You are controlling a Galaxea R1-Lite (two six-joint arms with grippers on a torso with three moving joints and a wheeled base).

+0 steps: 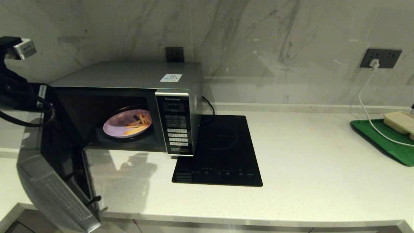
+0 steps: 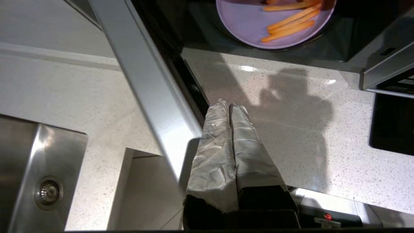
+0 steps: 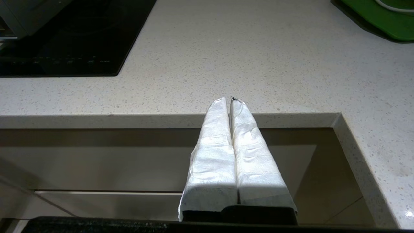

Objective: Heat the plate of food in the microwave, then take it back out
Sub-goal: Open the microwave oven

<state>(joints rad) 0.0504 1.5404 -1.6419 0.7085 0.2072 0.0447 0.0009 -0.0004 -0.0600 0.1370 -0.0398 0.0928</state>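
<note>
With the microwave (image 1: pixel 129 106) door (image 2: pixel 148 97) swung wide, the plate of food (image 2: pixel 275 26) sits inside the cavity, ahead of the left gripper (image 2: pixel 229 105). Left gripper clenched, holding nothing, tips just beside the door's inner edge. Right gripper (image 3: pixel 229 100) also clenched, parked above counter height. Risk: pushing the door from this close could let the tips slip off its edge and leave it not fully open.

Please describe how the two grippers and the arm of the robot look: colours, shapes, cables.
Both the left gripper and the right gripper have two long, tapering fingers wrapped in crinkled white tape, on black bases. The left arm is black, with black cables and a small silver block on top.
</note>
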